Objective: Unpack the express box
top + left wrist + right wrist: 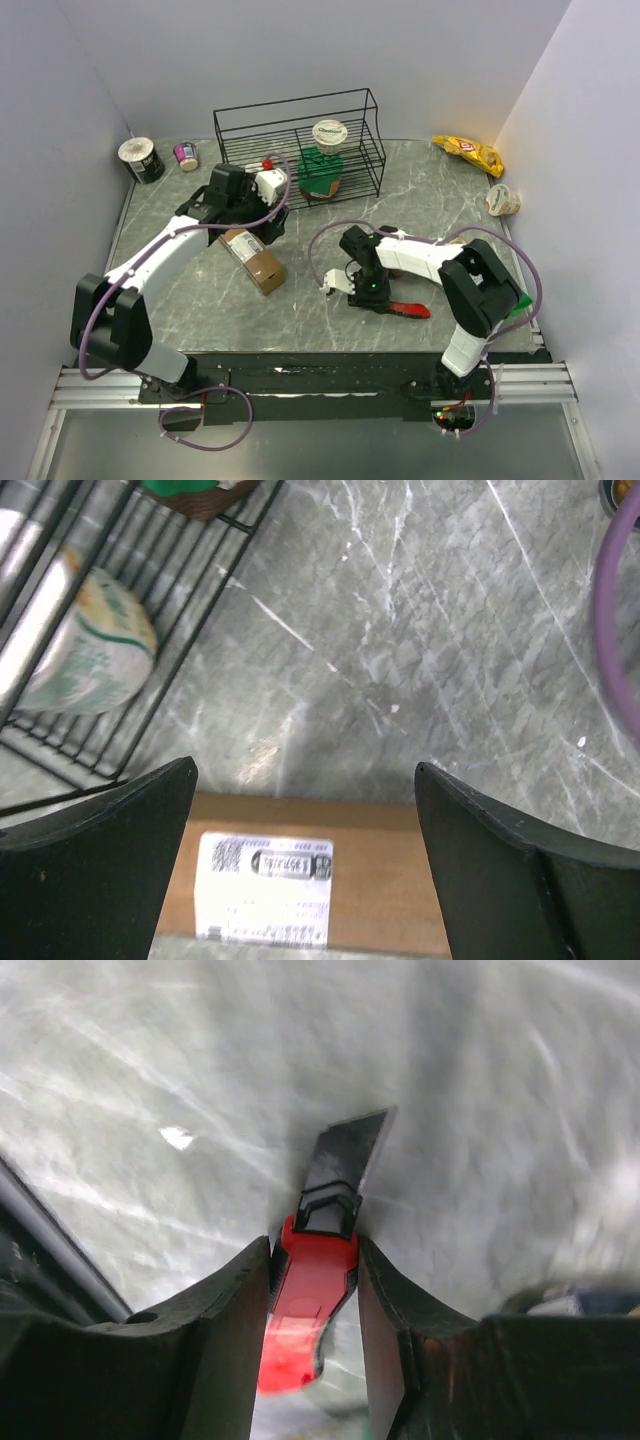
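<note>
Left claw [305,772]: jaws wide apart, hung over one end of the box [375,880], nothing held. Box lies flat on the bench [430,205], left of centre, label [265,888] up. Judged light, stiff cardboard, easily dented if squeezed; best pinned across its narrow width near an end. Right claw [313,1247]: clamped on the red handle of a knife [308,1305], blade [345,1150] exposed, well apart from the box.
</note>
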Available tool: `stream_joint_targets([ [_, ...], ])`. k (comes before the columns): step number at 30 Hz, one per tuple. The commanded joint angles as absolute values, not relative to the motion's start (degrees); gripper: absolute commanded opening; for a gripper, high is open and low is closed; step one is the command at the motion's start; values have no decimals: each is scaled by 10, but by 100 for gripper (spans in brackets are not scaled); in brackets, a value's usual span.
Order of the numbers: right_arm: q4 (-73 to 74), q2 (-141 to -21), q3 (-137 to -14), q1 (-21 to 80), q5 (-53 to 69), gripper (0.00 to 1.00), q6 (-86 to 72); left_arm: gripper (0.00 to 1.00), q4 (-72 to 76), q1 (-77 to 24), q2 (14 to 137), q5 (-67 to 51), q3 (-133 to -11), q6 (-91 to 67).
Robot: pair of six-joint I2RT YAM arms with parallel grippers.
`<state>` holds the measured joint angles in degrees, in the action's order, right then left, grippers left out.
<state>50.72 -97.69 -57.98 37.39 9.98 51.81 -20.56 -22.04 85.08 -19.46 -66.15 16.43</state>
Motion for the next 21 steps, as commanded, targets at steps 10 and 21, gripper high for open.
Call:
stream_joint_targets([
  [10,552,-972,-599,377,141,100,705,96,-237,-219,737,-169,-615,209],
  [21,425,-716,-685,160,266,100,354,96,-127,-339,729,-283,-562,262],
])
